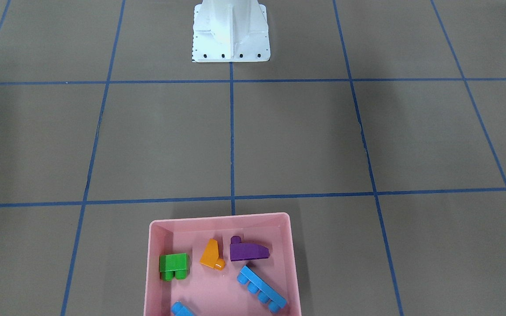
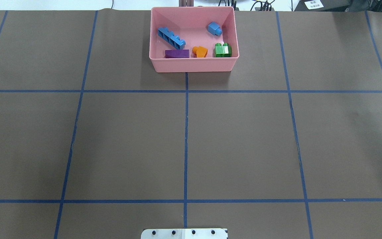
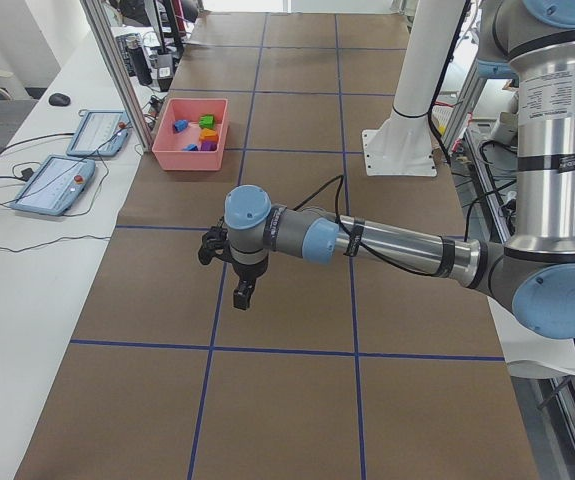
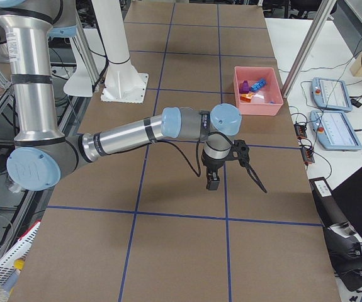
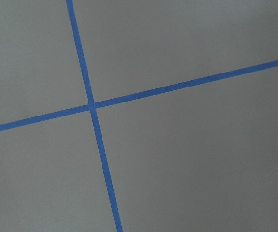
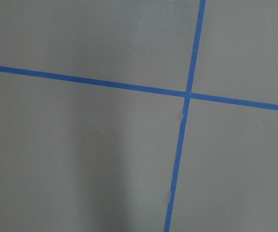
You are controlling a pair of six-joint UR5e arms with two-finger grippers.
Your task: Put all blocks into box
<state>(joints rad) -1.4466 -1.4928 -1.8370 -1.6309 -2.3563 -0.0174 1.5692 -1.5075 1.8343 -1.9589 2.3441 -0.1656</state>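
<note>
The pink box (image 2: 192, 64) stands at the table's far edge from the robot, also in the front-facing view (image 1: 219, 218). In it lie all five blocks: long blue (image 2: 171, 37), small blue (image 2: 214, 28), purple (image 2: 177, 53), orange (image 2: 200, 51), green (image 2: 223, 50). My left gripper (image 3: 225, 275) hovers over bare table, far from the box. My right gripper (image 4: 236, 182) hovers on the other side. I cannot tell whether either is open or shut. Both wrist views show only brown table and blue tape.
The white robot base (image 1: 231, 39) stands at the table's middle near edge. Blue tape lines (image 2: 186, 132) grid the brown table. Control tablets (image 3: 54, 185) and cables lie on a side bench beyond the box. A metal post (image 4: 306, 47) rises beside the box.
</note>
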